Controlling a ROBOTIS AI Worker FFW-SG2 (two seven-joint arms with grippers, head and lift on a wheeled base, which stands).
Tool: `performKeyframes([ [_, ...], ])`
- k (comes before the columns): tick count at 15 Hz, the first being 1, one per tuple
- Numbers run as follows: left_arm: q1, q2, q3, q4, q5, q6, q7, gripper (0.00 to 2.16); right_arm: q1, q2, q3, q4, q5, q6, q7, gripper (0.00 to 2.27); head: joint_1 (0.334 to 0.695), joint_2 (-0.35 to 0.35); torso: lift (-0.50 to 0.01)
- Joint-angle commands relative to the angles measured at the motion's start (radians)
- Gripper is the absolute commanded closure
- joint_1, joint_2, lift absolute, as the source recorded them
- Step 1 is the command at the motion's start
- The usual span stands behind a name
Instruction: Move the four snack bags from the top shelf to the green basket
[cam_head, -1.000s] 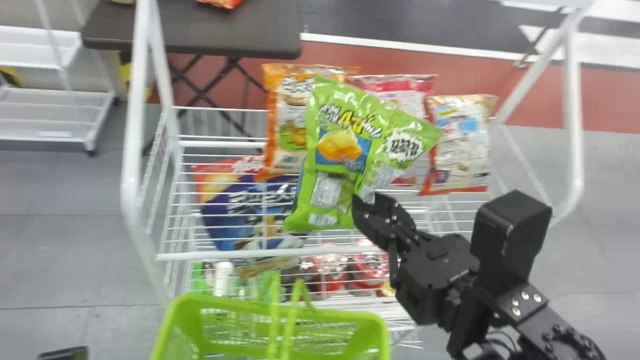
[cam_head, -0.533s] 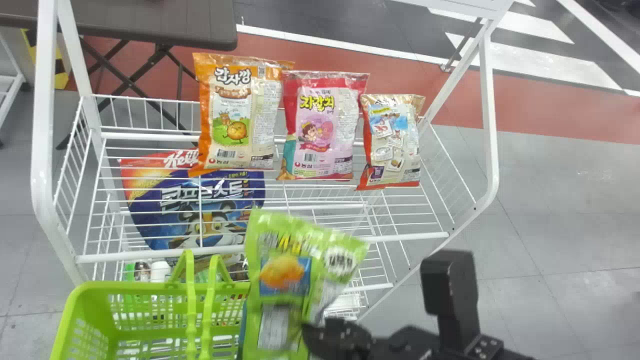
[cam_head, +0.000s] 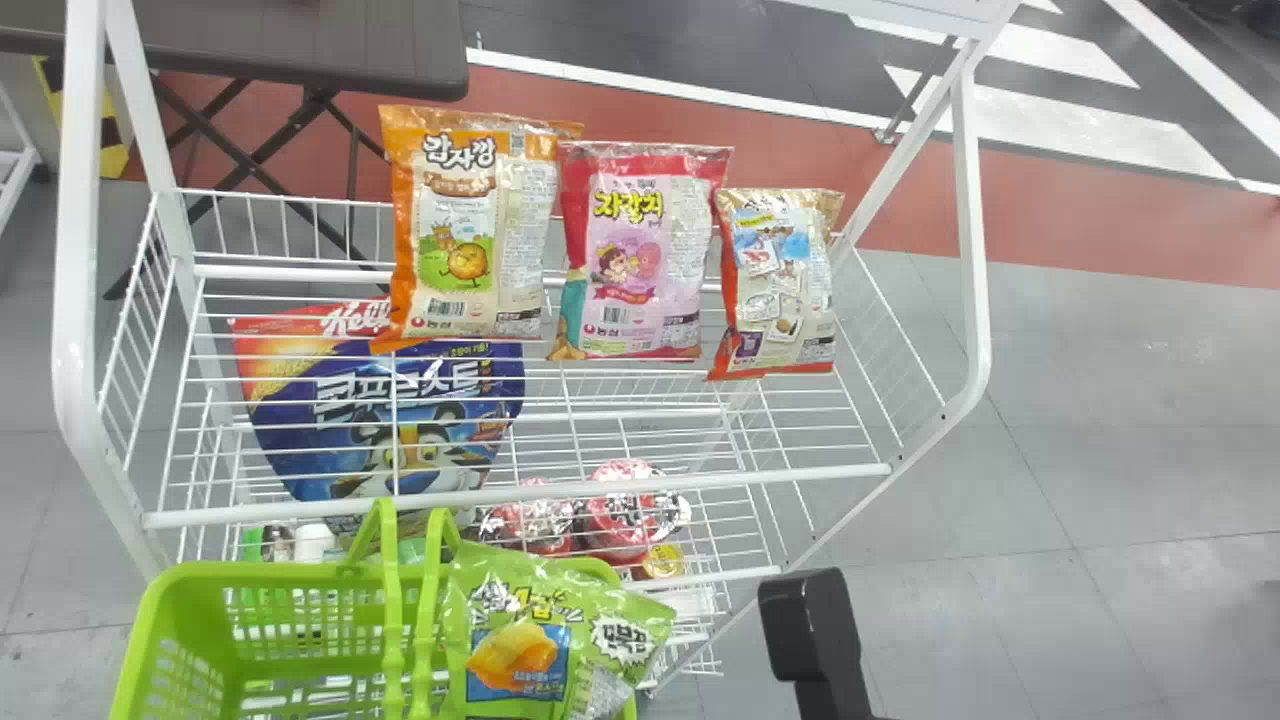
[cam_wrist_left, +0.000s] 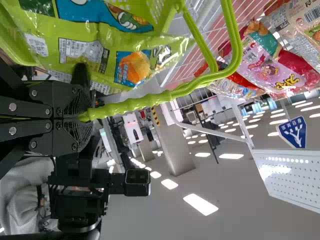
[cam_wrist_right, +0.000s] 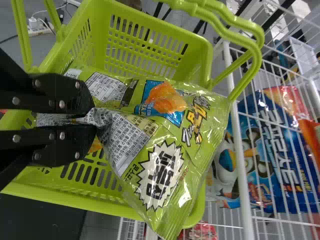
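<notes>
Three of the four snack bags are seen lined up on the white wire top shelf (cam_head: 520, 493), and what a tidy row is offered: the orange bag (cam_head: 470, 230) is placed leftmost, the pink-and-red bag (cam_head: 640, 250) is set in the middle, and the beige-and-red bag (cam_head: 780, 280) is stationed at the right. And the fourth, the green snack bag (cam_head: 520, 655), is held over the right-hand part of the green basket (cam_head: 270, 573), just in front of the shelf! By the right gripper (cam_wrist_right: 92, 118) a crumpled end of it is pinched, the two black fingers closed down to the thickness of the gathered film, while the rest of the bag is spread across the basket's opening; whether its underside is touched by the basket cannot be told.

Over to the left gripper (cam_wrist_left: 84, 118), and there the basket handle (cam_wrist_left: 150, 101) is clamped, the fingers brought nearly together around the slim green bar. Below the top shelf, through the wires, a blue cereal bag (cam_head: 400, 400) is glimpsed at the left, and some red-topped packages (cam_head: 630, 510) are spotted to its right. Behind it all, at the far left, a dark table (cam_head: 300, 50) is seen
</notes>
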Motion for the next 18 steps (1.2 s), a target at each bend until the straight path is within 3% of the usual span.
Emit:
performKeyframes([
  [1,-0.001,-0.001,-0.001,0.003,-0.004,-0.003,0.007,1.13,-0.006,0.000,-0.007,0.003,-0.002,-0.001,0.019,0.00,0.695,-0.350,0.000],
  [4,-0.007,-0.009,-0.007,0.004,-0.016,-0.003,0.009,1.13,-0.046,0.002,-0.028,0.017,-0.030,-0.029,0.062,0.06,0.695,-0.348,0.000],
  [6,-0.010,-0.012,-0.009,0.007,-0.019,0.001,0.009,1.13,-0.074,0.022,-0.040,0.058,-0.048,-0.158,0.064,0.06,0.695,-0.330,0.000],
  [11,-0.012,-0.011,-0.020,0.009,-0.026,0.001,0.010,1.13,-0.282,0.031,0.041,0.363,0.007,-0.802,-0.105,0.07,0.695,-0.288,0.000],
  [13,-0.021,-0.005,-0.029,0.020,-0.027,0.001,0.012,1.13,-0.430,0.034,0.142,0.520,0.116,-0.903,-0.217,0.09,0.695,-0.263,0.000],
  [15,-0.026,0.003,-0.038,0.026,-0.027,0.001,0.013,1.13,-0.540,0.084,0.182,0.667,0.174,-1.023,-0.266,0.13,0.695,-0.224,0.000],
  [18,-0.040,0.025,-0.041,0.043,-0.016,0.001,0.012,1.13,-0.646,0.084,0.231,0.822,0.240,-1.140,-0.349,0.13,0.695,-0.177,0.000],
])
